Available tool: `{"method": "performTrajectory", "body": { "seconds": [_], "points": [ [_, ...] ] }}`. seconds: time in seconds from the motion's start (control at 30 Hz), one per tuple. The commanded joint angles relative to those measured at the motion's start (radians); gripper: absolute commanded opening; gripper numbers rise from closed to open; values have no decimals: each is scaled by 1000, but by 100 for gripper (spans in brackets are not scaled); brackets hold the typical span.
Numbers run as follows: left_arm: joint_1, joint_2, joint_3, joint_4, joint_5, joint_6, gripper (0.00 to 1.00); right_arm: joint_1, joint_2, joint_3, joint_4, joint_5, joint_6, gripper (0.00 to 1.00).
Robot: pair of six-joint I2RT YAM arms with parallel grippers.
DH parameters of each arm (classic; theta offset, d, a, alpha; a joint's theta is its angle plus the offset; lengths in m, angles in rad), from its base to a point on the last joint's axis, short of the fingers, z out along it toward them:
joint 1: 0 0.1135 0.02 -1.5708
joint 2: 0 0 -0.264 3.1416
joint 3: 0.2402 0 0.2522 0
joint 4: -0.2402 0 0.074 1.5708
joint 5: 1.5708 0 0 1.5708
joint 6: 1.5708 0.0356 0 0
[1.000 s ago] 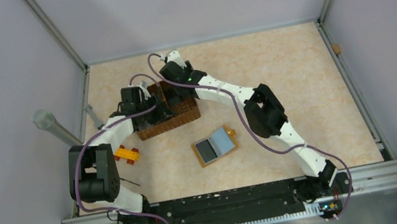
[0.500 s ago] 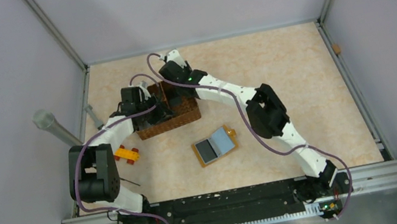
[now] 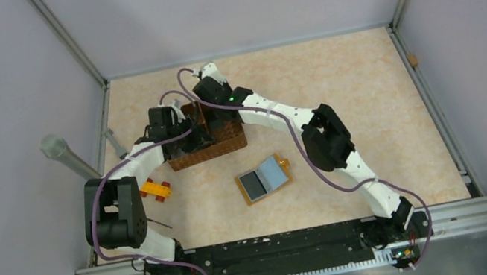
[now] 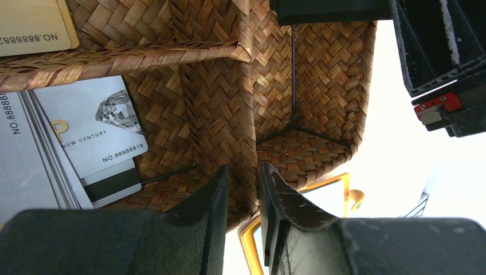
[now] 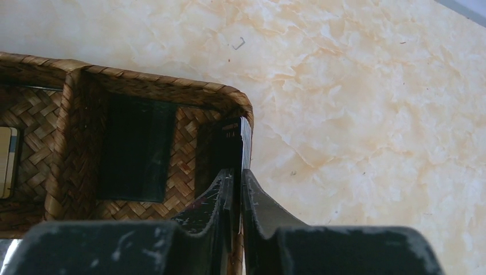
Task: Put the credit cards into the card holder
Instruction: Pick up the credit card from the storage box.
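The card holder (image 3: pixel 263 180) lies open on the table, orange-rimmed with a dark grey inside. Credit cards sit in the brown woven basket (image 3: pixel 226 142): grey ones (image 4: pixel 86 123) and a pale yellowish one (image 4: pixel 31 23) in the left wrist view. My left gripper (image 4: pixel 243 171) (image 3: pixel 189 138) is shut on the basket's woven wall, one finger on each side. At the basket's far right corner, my right gripper (image 5: pixel 236 172) (image 3: pixel 216 112) is shut on a dark credit card (image 5: pixel 232 146) that stands on edge against the wall. Another black card (image 5: pixel 136 148) lies in the same compartment.
A small orange-and-red toy block (image 3: pixel 155 189) lies left of the card holder, near the left arm. Woven dividers (image 4: pixel 114 57) split the basket into compartments. A grey cylinder (image 3: pixel 57 149) stands outside the frame at the left.
The right gripper's jaws have closed onto the upright dark card and its wrist has shifted slightly. The left gripper keeps its hold on the basket wall.
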Motion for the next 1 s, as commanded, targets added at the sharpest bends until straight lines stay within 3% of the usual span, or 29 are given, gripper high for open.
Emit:
{"method": "performTrajectory", "body": {
  "seconds": [0.0, 0.07, 0.2, 0.4, 0.57, 0.97],
  "points": [
    [1, -40, -3, 28, -5, 11, 29, 1, -91, 31, -7, 13, -8, 5],
    [1, -50, -6, 27, -21, 15, 28, 2, -98, 31, -7, -3, 0, 0],
    [1, -82, -6, 15, -57, 29, 28, 1, -113, 38, -4, -24, 5, 0],
    [1, -132, -4, 3, -102, 59, 38, 0, -144, 42, -2, -54, 7, 0],
    [-5, -177, -9, 19, -98, 91, 50, -10, -173, 40, -13, -111, 35, 0],
    [-114, -364, -72, 149, -146, 234, 78, -111, -356, -123, 61, -472, 212, 0]
  ]
}}
